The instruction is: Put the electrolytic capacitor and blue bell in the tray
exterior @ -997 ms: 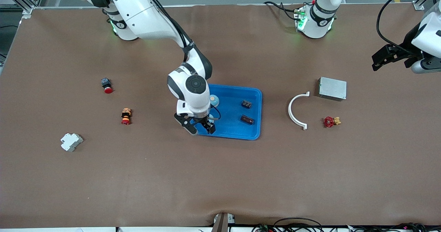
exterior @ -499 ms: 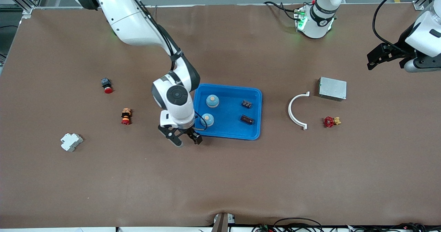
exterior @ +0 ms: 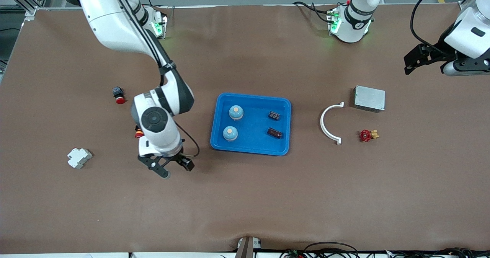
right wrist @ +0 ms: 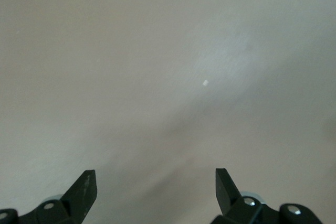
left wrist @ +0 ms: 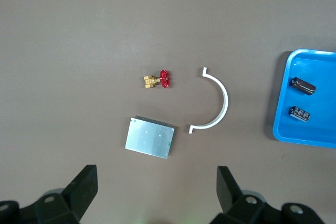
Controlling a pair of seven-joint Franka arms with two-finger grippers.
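Note:
The blue tray [exterior: 250, 147] lies mid-table. In it are two blue bells [exterior: 236, 112] [exterior: 229, 133], a dark cylindrical capacitor [exterior: 274, 133] and a second small dark part [exterior: 273, 115]. My right gripper [exterior: 173, 168] is open and empty, low over bare table beside the tray, toward the right arm's end. Its wrist view shows only bare table between the open fingers of the right gripper [right wrist: 155, 182]. My left gripper [exterior: 423, 64] is open and empty, high over the left arm's end of the table. In the left wrist view the left gripper [left wrist: 156, 182] sees the tray's edge [left wrist: 310, 132] and the capacitor [left wrist: 303, 85].
A white curved bracket [exterior: 330, 124], a grey metal box [exterior: 369, 98] and a red valve [exterior: 367, 135] lie toward the left arm's end. A red push button [exterior: 118, 95], a red-yellow button [exterior: 138, 134] partly hidden by the right arm, and a white breaker [exterior: 79, 157] lie toward the right arm's end.
My right gripper moved off the tray toward the right arm's end, open, uncovering the second blue bell in the tray. My left gripper drifted slightly toward the arms' bases.

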